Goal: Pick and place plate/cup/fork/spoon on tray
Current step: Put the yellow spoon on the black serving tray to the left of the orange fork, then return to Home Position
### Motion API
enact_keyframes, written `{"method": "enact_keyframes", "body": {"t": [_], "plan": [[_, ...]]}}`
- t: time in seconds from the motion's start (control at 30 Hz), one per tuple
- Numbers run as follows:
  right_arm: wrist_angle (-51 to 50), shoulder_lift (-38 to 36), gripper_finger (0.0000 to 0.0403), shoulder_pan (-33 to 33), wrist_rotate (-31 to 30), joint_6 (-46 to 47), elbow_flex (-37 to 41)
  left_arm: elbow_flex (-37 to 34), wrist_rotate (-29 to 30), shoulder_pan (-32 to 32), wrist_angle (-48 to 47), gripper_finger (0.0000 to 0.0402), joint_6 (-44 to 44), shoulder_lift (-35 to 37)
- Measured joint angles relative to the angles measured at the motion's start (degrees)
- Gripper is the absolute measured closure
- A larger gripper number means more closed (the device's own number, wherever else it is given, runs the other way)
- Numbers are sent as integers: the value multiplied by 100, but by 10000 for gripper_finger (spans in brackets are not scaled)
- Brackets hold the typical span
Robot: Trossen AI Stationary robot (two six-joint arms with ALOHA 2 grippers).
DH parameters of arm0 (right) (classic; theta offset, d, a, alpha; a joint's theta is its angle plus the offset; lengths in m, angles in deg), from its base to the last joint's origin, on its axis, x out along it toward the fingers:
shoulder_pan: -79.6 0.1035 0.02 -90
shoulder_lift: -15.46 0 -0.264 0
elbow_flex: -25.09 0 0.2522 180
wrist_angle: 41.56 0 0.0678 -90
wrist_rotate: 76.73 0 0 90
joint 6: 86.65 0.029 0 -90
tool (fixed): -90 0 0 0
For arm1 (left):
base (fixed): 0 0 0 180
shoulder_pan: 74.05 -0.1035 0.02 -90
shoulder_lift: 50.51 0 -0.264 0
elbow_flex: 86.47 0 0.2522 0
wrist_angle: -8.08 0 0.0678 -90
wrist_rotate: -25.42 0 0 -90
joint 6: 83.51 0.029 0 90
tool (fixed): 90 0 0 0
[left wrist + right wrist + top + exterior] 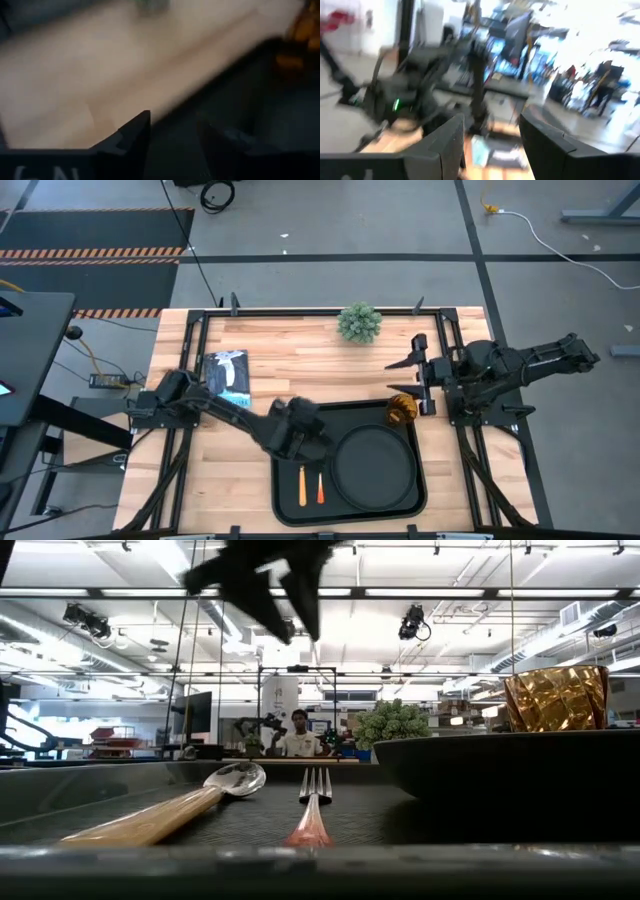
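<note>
Resting on the wooden worktop [300,370], the tray [284,498] lies at the 6 o'clock side in the high view, and it carries all four of the task's things. The plate [374,465] sits in the tray's 3 o'clock half. The spoon [301,484] and the fork [320,486] lie side by side in the 9 o'clock half, parallel, close together but apart, with the spoon farther from the plate. In the low view the spoon [170,810] and the fork [312,805] point their metal ends away from the camera, and the plate's dark rim [500,765] rises beside them. The cup [402,410] is at the tray's 1 o'clock corner, just beside the plate; it stands upright.

The left end effector [318,435] hangs above the tray at its 11 o'clock part, above the cutlery and clear of it. Its fingers [131,142] are spread apart and grasp nothing.

The right end effector [400,366] is moving at the 3 o'clock side of the worktop, near the cup but not touching it. Its fingers [445,145] are also released, with nothing between them.

A small green plant [359,323] stands at the 12 o'clock edge, and a flat packet [228,372] lies at 10 o'clock. A person [297,735] sits far behind the worktop.
</note>
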Motion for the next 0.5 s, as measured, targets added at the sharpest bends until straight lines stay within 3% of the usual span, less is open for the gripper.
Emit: {"method": "enact_keyframes", "body": {"t": [0.1, 0.23, 0.37, 0.5], "plan": [[601, -4, 207, -76, -74, -149, 0, -2, 908, -260, 286, 230, 1383, 0], [1223, -4, 207, -188, -74, -586, 0, 0, 1399, -700, 898, 230, 3206, 0], [1462, -4, 207, -361, -332, -1106, 0, -2, 1328, -1163, 1695, 230, 5282, 0], [1513, -2, 207, -632, -654, -1485, 0, 0, 797, -1601, 2459, 230, 7361, 0]]}}
